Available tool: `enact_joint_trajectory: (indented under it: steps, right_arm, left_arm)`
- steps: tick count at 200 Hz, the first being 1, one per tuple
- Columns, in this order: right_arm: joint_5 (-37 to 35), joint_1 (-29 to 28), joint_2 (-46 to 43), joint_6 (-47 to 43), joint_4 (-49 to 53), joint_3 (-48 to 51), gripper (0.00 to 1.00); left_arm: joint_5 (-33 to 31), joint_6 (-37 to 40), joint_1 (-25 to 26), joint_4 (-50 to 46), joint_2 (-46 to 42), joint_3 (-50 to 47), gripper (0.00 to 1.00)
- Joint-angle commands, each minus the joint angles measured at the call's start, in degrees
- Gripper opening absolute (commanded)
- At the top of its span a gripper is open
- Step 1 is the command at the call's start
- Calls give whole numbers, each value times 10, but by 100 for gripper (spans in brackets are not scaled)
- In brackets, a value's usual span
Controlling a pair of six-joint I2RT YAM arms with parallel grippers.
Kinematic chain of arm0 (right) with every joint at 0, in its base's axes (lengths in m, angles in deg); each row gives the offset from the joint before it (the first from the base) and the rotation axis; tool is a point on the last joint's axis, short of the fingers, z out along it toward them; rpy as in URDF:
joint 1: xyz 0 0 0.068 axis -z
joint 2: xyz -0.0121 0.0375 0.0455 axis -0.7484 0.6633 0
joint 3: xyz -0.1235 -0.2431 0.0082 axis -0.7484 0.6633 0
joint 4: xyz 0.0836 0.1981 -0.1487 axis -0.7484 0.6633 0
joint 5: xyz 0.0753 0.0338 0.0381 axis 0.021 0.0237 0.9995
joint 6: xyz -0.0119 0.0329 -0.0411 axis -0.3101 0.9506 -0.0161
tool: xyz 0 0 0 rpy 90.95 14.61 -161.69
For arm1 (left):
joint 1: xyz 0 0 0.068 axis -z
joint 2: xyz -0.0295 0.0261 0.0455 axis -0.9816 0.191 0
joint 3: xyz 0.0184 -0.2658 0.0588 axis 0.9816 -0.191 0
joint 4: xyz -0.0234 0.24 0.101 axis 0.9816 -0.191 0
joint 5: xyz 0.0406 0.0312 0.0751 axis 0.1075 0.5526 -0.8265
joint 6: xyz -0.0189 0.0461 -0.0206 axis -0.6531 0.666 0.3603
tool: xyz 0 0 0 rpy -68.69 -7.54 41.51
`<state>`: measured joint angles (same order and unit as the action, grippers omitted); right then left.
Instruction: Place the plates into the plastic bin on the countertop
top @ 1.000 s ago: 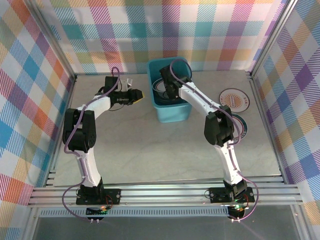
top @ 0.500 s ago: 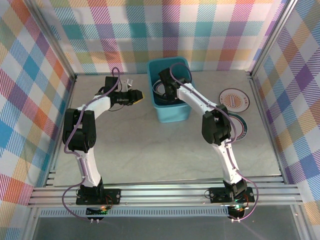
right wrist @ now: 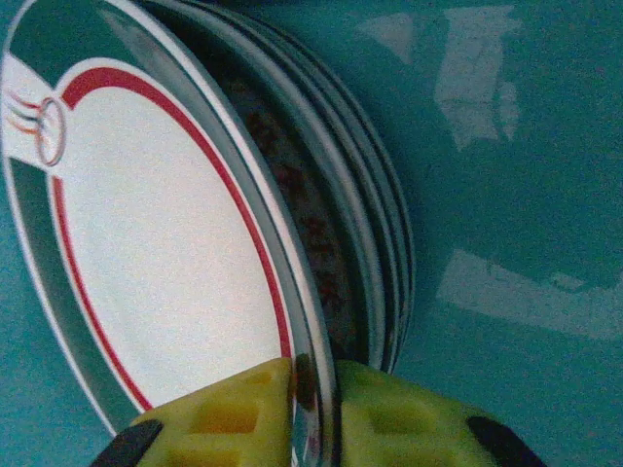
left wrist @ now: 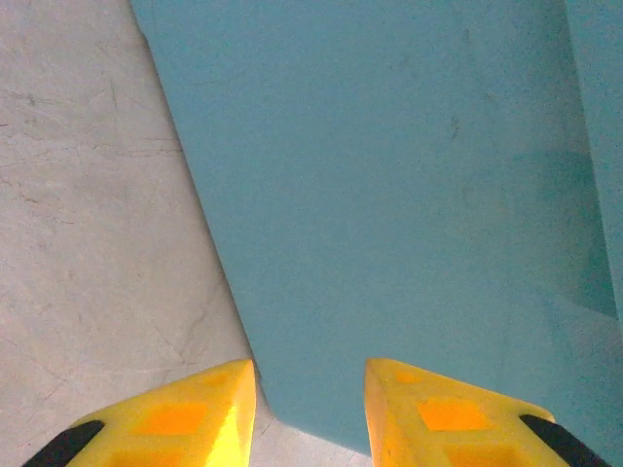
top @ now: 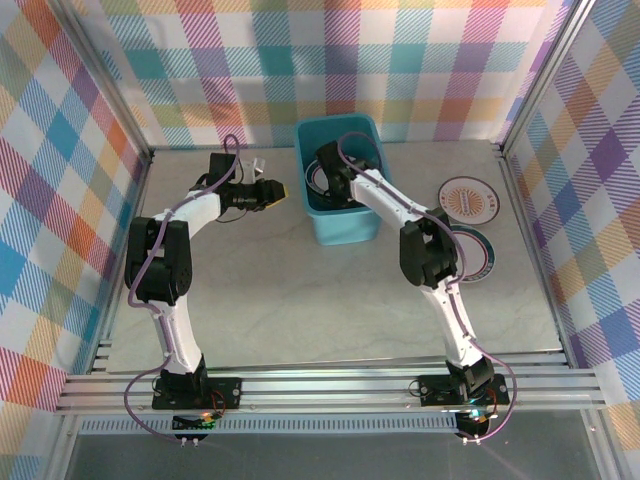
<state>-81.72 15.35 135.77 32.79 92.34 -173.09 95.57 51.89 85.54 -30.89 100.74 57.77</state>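
Two arms: both extend toward the far middle of the counter [top: 300, 300], one on each side of the plastic bin [top: 345, 228].
Left end effector [left wrist: 310, 409]: yellow fingers partly apart with nothing between them; it sits low over the counter, just left of the plastic bin, pointing at its outer wall.
Right end effector [right wrist: 311, 413]: inside the plastic bin, with its yellow fingers close on either side of the rim of the front plate [right wrist: 146, 224]. It cannot be told whether the pads press that rim.
Front plate: white with a red ring and a dark green border; tilted, leaning on the stacked plates [right wrist: 365, 224].
Stacked plates: several rims nested behind the front plate, in the left part of the bin.
Orange-centred plate [top: 470, 198]: flat on the counter, right of the bin and apart from it.
Teal-rimmed plate [top: 482, 255]: flat on the counter, on the near side of the orange-centred one, partly hidden by the right arm.
Plastic bin: teal, at the far middle of the counter, near the back plaid wall [top: 400, 60].
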Motion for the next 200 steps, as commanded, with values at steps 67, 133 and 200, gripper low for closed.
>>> enact_joint_trajectory:
  steps: [67,133,200]
  right_arm:
    - [-10,-5,-5,-39,-25,6,61]
    - [-45,-5,-84,-243,-101,28,99]
    - [-11,1,-215,-596,-216,92,99]
  left_arm:
    - [1,7,-6,6,-14,-10,35]
    - [-15,-21,-8,58,2,17,35]
    - [-83,-71,-8,109,26,64,37]
